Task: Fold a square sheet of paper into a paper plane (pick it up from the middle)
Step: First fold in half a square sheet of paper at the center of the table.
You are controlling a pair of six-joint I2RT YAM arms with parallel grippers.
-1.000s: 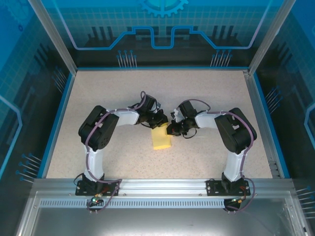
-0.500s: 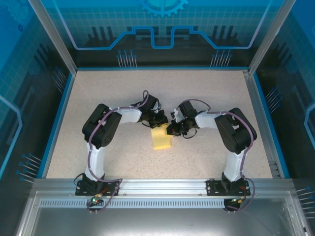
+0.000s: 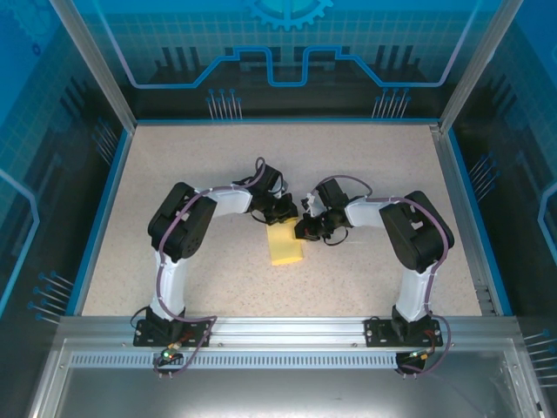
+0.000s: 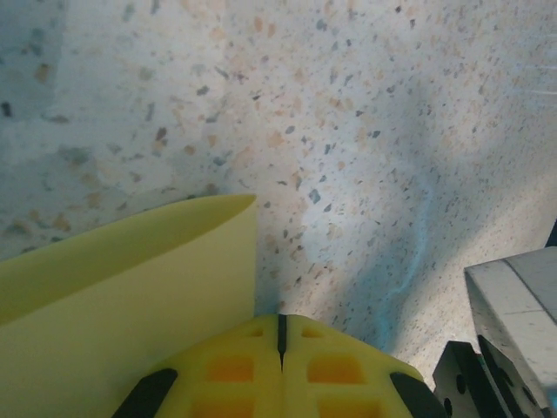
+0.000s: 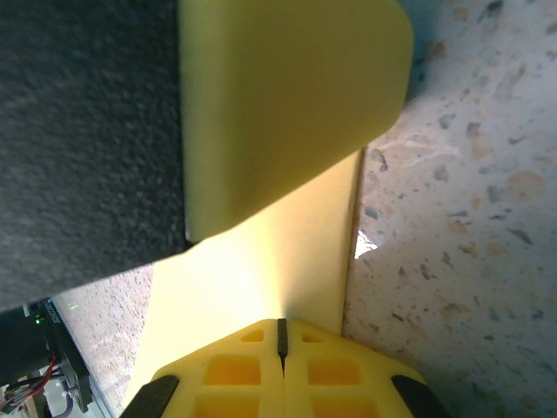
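Note:
The square sheet of paper lies on the table as a pale yellow folded rectangle between the two arms. My left gripper is shut, its tips down at the paper's far edge. In the left wrist view the shut fingertips sit right at the corner of the paper, whose upper layer curls up slightly. My right gripper is shut at the paper's far right corner. In the right wrist view its tips rest at the paper, with the left gripper's yellow finger just beyond. I cannot tell whether either pinches the paper.
The speckled tabletop is bounded by a blue rim and transparent enclosure walls. A grey part of the right arm shows at the lower right of the left wrist view. Both arm bases sit on the metal rail at the near edge.
The left arm's elbow has shifted slightly right and the left gripper has edged a little along the paper's far edge. The paper and right arm have stayed put.

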